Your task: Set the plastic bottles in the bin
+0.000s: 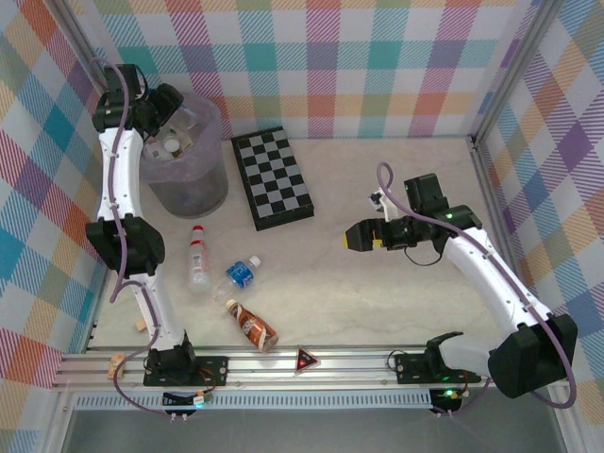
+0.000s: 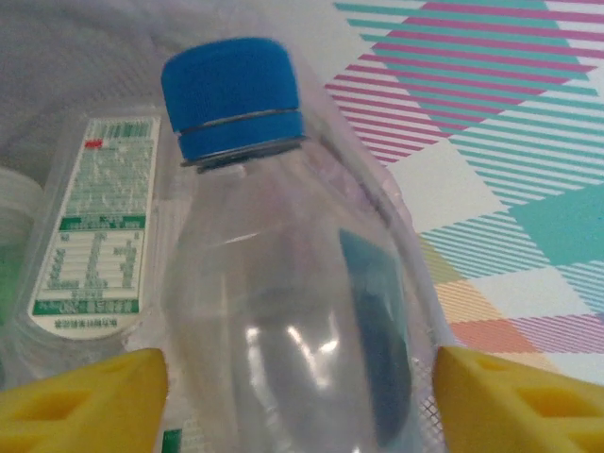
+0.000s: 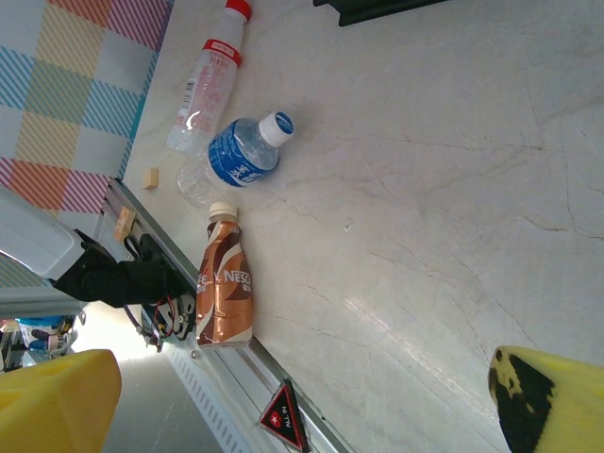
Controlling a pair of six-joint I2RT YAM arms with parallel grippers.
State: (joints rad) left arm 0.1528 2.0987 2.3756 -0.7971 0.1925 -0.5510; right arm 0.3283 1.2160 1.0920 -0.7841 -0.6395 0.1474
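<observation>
Possibly the clear blue-capped plastic bottle (image 2: pixel 283 283), flanked by the left end effector (image 2: pixel 300 370), grip unclear, clips the round grey bin (image 1: pixel 200 187) at upper left and rolls away.

**A robot test cell, not a home**

I work in a lab rig. My left arm (image 1: pixel 121 179) and right arm (image 1: pixel 481 260) are bolted to a slotted aluminium rail (image 1: pixel 359 363) at the near edge of a marble-look table (image 1: pixel 396 208). A red warning triangle (image 1: pixel 307 360) is stuck on that rail. A metal post (image 1: pixel 514 71) frames the corner, and plaid cloth walls (image 1: pixel 377 57) close in three sides. The bin (image 1: pixel 193 193), chequered board (image 1: pixel 273 177) and plastic bottles (image 1: pixel 197 260) sit there like set pieces
</observation>
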